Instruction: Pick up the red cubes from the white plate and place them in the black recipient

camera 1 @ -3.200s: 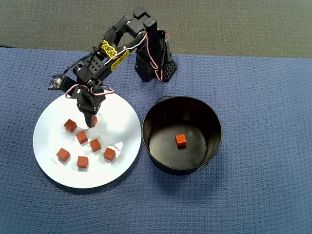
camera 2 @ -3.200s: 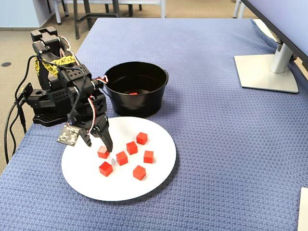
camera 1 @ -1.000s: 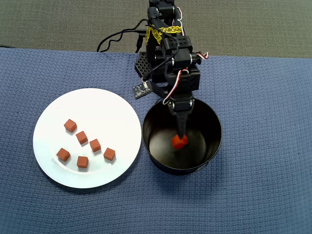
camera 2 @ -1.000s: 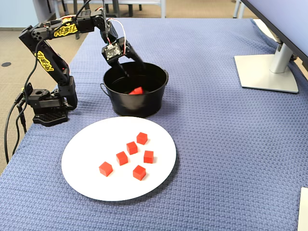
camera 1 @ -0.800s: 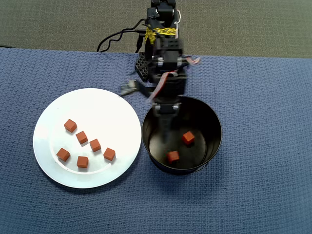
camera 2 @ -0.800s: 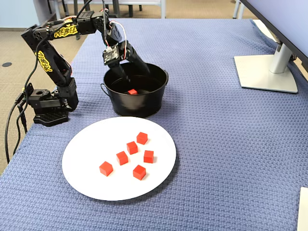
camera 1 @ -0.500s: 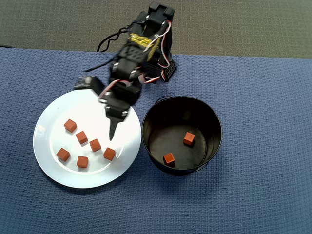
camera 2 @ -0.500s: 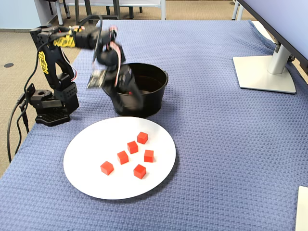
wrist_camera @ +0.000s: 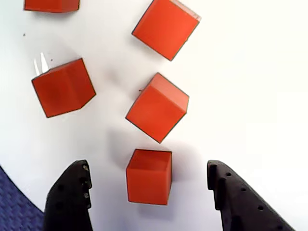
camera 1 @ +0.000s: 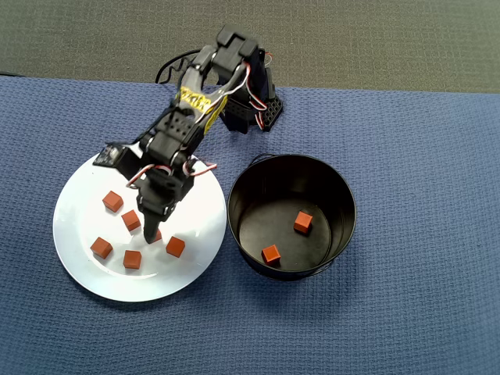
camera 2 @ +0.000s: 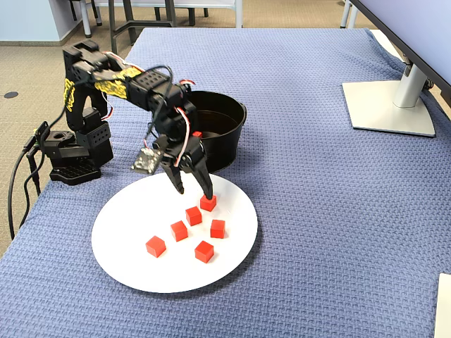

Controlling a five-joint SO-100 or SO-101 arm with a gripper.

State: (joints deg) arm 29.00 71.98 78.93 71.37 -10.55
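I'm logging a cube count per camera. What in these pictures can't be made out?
Overhead view: the hand covers most of one plate cube.
Wrist view: the top edge cuts off the top-left cube.
Fixed view: the black pot's near wall hides most of its floor and cubes.

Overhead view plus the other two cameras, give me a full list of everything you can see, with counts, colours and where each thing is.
red cubes on the plate: six, red-orange, clustered on the lower half in the overhead view
red cubes in the pot: two, red-orange, apart on the bottom
white plate: one, white, left of the pot
black pot: one, black, right of the plate
cloth: one, blue, covering the table
monitor stand: one, grey, far right in the fixed view
arm: one, black with yellow lettering, reaching over the plate
tool: one, black, open, straddling a cube on the plate
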